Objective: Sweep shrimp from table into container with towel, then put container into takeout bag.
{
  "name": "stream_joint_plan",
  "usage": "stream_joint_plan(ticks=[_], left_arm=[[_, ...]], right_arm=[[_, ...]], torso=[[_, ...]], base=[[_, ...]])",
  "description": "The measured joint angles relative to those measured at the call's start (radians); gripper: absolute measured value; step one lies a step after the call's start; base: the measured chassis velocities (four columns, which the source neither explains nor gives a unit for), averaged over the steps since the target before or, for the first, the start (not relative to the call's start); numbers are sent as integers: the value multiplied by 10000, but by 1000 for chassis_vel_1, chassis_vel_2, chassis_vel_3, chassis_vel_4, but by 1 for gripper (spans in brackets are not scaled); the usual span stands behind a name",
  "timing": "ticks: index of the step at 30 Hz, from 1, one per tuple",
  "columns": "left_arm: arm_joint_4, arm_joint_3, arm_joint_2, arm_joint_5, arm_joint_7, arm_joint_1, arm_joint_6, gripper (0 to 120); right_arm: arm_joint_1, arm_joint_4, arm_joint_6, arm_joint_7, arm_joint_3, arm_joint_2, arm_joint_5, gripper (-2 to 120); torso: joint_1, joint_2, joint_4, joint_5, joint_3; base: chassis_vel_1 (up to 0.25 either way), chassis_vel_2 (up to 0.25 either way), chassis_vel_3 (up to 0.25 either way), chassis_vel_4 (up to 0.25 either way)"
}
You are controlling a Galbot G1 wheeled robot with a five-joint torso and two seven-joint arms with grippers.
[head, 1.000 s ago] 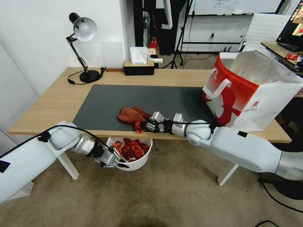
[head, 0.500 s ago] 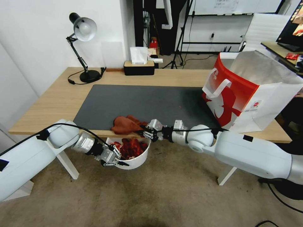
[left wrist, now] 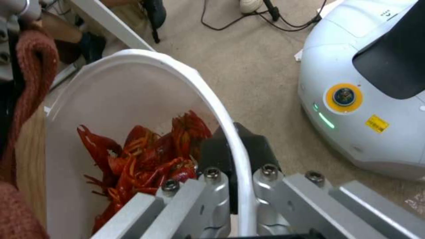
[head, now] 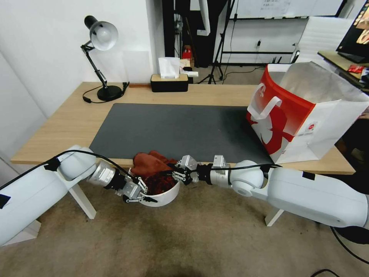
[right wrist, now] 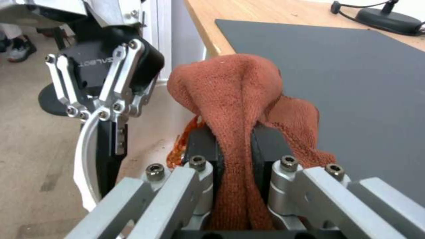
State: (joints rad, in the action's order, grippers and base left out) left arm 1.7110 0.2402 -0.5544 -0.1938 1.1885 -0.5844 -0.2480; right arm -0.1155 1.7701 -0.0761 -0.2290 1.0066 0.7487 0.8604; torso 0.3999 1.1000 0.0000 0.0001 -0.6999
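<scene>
Below the worktop's near edge, the container — light, thin-walled, shrimp-laden — is best held by its rim, where the left claw is clamped, while the limp towel is pinched in the right claw.

Head view: high, facing forward and down over the whole table. Left wrist view: close, looking along the left gripper into the container. Right wrist view: close, along the right gripper toward the towel. All three share the container at the table's near edge.
</scene>
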Motion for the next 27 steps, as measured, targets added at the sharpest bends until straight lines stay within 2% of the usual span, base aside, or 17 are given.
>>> stream_joint_plan(ticks=[27], left_arm=[[73, -140, -21, 130, -2, -320, 6, 0]], right_arm=[[-555, 1111, 58, -144, -408, -797, 468, 10]], torso=[[2, 0, 0, -1, 0]], base=[[0, 0, 0, 0]])
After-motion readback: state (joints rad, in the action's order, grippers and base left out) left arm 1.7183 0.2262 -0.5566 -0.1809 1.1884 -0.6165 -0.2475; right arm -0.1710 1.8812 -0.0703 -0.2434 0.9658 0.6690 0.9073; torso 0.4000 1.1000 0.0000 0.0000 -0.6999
